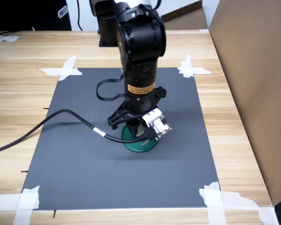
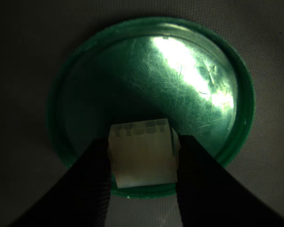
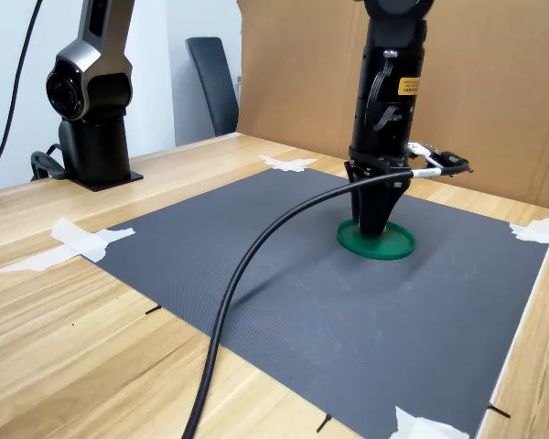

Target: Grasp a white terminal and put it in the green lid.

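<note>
In the wrist view my gripper (image 2: pixel 143 153) is shut on the white terminal (image 2: pixel 142 153), a small blocky plastic piece pinched between two black fingers (image 2: pixel 92 184). It hangs low over the green lid (image 2: pixel 199 90), near one side of the rim. In the first exterior view the lid (image 1: pixel 141 146) lies on the dark mat under the arm, and the gripper (image 1: pixel 133 129) points straight down into it. In the second exterior view the lid (image 3: pixel 389 245) lies on the mat with the gripper (image 3: pixel 373 229) standing in it; the terminal is hidden in both exterior views.
A dark grey mat (image 1: pixel 84 154) is taped to the wooden table (image 1: pixel 18 93) with white tape at its corners. A black cable (image 1: pixel 47 124) trails from the wrist across the mat. Cardboard (image 1: pixel 257 84) stands on the first exterior view's right. The arm's own base (image 3: pixel 91 119) sits at the back.
</note>
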You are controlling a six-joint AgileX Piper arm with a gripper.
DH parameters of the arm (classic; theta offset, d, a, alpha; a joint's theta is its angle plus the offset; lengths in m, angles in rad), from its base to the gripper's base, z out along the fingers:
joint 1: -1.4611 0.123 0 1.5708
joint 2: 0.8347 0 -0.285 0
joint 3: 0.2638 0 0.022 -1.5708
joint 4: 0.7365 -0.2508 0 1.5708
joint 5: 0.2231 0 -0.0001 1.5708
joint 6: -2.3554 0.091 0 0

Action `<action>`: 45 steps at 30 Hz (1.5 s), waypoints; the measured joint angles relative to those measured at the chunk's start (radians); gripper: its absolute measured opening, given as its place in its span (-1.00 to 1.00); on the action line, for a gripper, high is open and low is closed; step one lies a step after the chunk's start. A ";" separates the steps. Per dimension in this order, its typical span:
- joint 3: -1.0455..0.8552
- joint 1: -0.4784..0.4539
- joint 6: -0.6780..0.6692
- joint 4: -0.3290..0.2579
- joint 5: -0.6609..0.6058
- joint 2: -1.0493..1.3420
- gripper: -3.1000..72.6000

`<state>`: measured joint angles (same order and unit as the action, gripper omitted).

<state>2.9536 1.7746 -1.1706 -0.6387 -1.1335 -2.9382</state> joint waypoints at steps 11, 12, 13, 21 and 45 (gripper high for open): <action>0.000 0.000 -0.023 0.000 -0.001 0.010 0.66; 0.000 0.000 -0.023 0.000 0.000 0.028 0.73; 0.000 0.000 -0.022 0.000 0.000 0.040 0.75; 0.000 0.000 0.022 -0.001 0.008 0.301 0.72; -0.322 -0.175 0.271 -0.001 0.291 1.141 -0.98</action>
<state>2.6315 1.5996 -0.8993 -0.6393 -0.8421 -1.7971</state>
